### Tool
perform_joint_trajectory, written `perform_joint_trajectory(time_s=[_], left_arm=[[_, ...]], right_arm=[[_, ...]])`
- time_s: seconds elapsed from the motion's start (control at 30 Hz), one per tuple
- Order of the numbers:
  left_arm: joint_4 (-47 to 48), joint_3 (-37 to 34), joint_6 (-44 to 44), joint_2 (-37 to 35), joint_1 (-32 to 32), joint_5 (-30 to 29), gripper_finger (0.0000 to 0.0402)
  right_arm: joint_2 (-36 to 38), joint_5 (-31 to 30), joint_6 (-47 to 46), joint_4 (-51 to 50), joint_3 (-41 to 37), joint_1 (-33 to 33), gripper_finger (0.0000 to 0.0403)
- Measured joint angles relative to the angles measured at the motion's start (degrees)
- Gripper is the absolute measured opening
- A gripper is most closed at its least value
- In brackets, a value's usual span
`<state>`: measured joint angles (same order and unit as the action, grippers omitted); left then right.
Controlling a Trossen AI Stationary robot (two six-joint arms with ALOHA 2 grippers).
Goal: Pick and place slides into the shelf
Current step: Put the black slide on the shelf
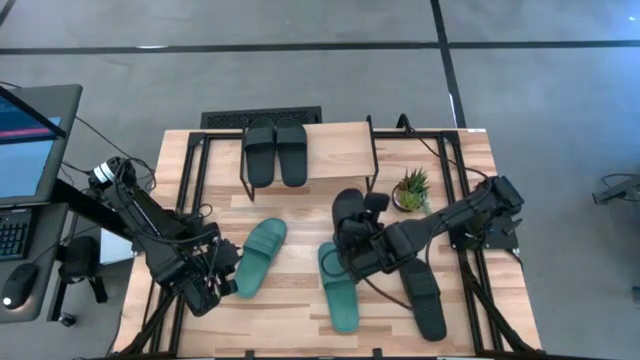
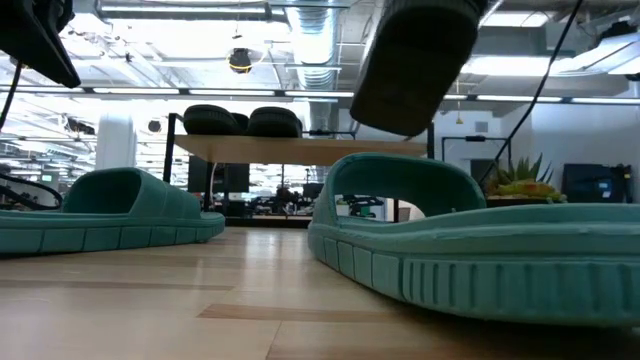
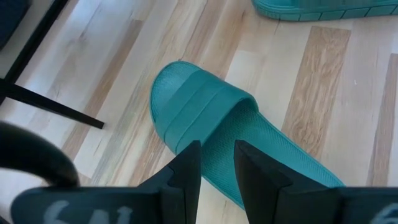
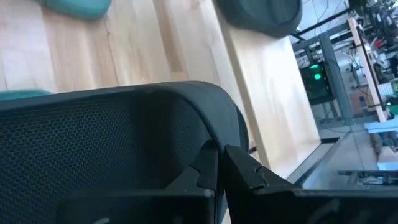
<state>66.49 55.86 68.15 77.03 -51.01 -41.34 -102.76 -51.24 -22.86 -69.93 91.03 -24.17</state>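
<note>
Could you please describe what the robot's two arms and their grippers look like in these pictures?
Both arms are dark, nearly black, jointed links with black cables looping along them. The left arm has a white patch near its base. The left gripper has two flat, angular black fingers; pale lettering marks the body behind them. The right gripper has matching fingers.

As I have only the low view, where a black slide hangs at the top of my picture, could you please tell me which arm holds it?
Observer: The right gripper holds it. The right wrist view shows its fingers shut on the black slide.
Operator: Thank you. Is there room left on the shelf?
Observer: From above, two black slides lie side by side on the left part of the shelf, and the right part of its board is bare.
Operator: And where is the left gripper?
Observer: The left gripper hovers, narrowly open, over the footbed of the left teal slide.
</note>
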Motion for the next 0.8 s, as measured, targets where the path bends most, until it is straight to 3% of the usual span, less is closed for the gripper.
perform_joint_trajectory(time_s=[0.8], left_arm=[[0.01,0.00,-0.64,0.02,-0.01,-1.41,0.0087]], right_arm=[[0.02,-1.51,17.42,0.28,9.07,10.73,0.0001]])
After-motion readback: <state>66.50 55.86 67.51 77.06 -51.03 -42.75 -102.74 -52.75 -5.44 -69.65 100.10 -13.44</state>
